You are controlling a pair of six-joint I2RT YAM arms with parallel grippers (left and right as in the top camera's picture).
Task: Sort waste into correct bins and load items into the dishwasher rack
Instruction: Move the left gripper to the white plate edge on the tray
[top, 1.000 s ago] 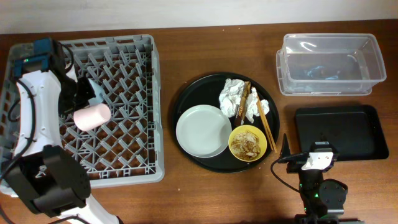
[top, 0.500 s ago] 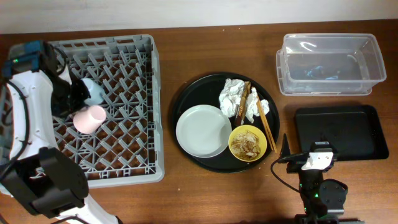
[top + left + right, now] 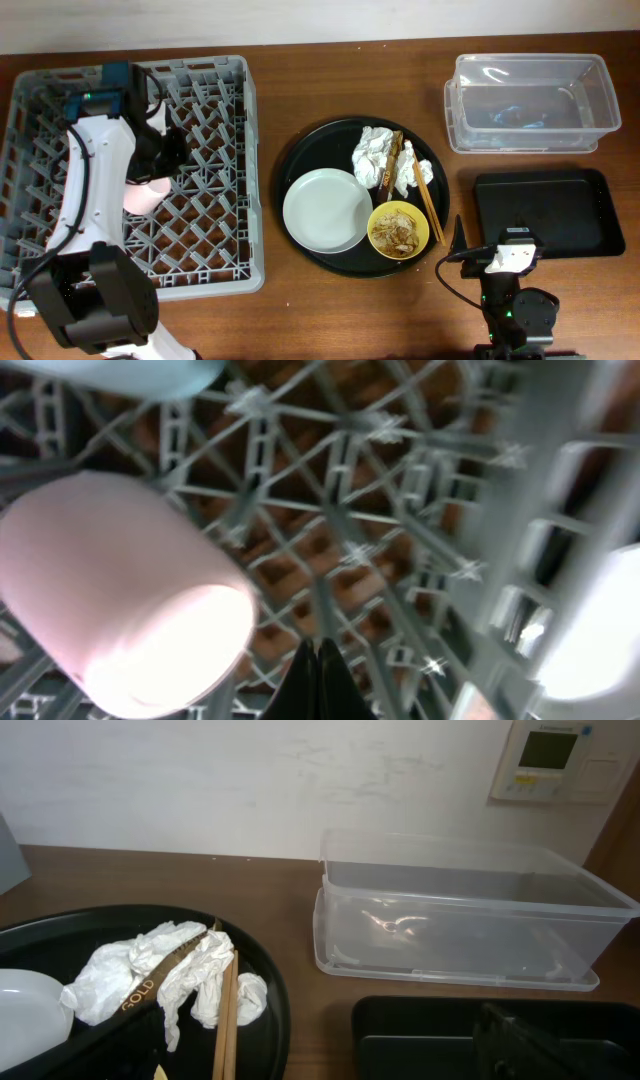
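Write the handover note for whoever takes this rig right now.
Left hand: shut, empty, over the dishwasher rack beside the pink cup.
Right hand: open, parked by the shallow black tray.
Done: pink cup lies in the rack, light-blue cup near it.
To do: plate, yellow bowl holding food scraps, chopsticks, napkins, all on the round black tray; waste not yet binned.

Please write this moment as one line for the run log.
left gripper: shut, empty, over rack | pink cup: in rack | plate, bowl: on round tray, not loaded
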